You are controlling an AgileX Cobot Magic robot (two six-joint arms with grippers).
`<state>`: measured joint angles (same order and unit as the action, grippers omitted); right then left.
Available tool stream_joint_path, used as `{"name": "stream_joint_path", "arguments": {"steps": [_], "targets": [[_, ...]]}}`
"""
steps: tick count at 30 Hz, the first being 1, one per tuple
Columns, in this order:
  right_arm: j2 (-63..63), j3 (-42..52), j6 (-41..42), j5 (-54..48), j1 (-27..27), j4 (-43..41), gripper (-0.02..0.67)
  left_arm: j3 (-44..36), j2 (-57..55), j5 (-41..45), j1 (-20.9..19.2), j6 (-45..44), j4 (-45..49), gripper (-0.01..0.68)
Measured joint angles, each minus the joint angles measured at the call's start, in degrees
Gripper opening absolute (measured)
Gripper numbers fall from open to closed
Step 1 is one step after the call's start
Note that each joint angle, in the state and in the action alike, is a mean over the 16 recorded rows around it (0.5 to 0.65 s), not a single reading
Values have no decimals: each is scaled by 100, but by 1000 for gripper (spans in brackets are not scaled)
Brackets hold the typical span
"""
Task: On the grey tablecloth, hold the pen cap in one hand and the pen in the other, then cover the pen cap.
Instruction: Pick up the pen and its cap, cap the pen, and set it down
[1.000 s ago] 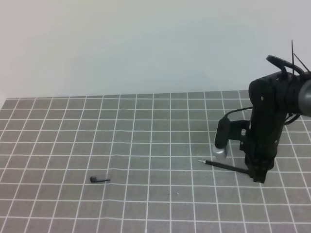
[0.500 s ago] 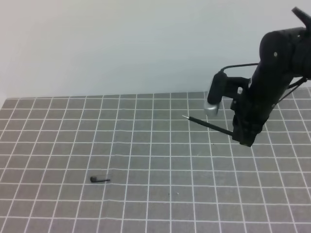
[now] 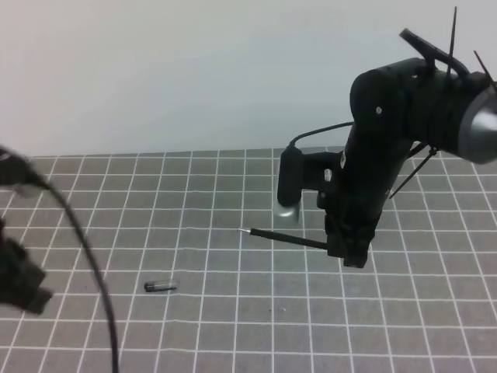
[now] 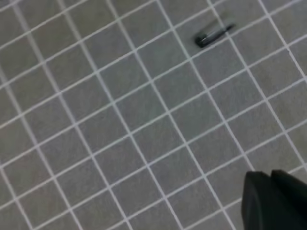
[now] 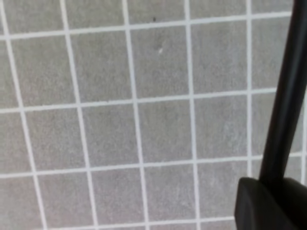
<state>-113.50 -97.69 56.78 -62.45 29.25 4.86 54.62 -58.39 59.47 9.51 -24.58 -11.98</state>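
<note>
While the right gripper (image 3: 353, 252) pinches the stiff, light pen (image 3: 283, 238) by its tail above the grey tablecloth (image 3: 233, 326), the shut left gripper (image 4: 273, 201) must grasp the tiny, roll-prone pen cap (image 3: 160, 287), lying near-left, across its middle.

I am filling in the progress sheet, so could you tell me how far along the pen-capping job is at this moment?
Done: the right gripper is shut on the pen and holds it above the grey tablecloth, tip pointing left.
In hand: the left arm is just entering at the left edge; its left gripper is shut and holds nothing.
Left: the pen cap lies untouched on the cloth; it must be picked up and fitted onto the pen.
</note>
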Motion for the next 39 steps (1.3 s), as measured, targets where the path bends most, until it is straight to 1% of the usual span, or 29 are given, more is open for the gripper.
{"name": "stream_joint_path", "arguments": {"steps": [7,11,14,18,23,27,30,34,39], "targets": [[8,-3,-214,-80,177,-81,65,1053,-1861,355,216,-966,-86,-2],[0,-3,-421,-144,188,-161,65,1481,-2645,374,263,-1628,-279,3],[0,5,-605,-172,189,-220,65,1688,-3082,276,277,-2240,-465,22],[0,53,-817,-197,189,-291,65,1835,-3488,38,280,-3071,-742,83],[-8,193,-959,-226,190,-431,69,1888,-3787,-232,281,-3956,-910,211],[-8,325,-1041,-237,190,-520,69,1892,-3986,-405,287,-4456,-909,306],[-8,420,-1112,-279,190,-609,69,1895,-4143,-484,316,-4693,-850,360],[-8,511,-1248,-361,190,-770,69,1898,-4359,-543,415,-4911,-741,393],[-8,549,-1472,-479,190,-947,69,1899,-4620,-683,599,-5018,-547,383]]}}
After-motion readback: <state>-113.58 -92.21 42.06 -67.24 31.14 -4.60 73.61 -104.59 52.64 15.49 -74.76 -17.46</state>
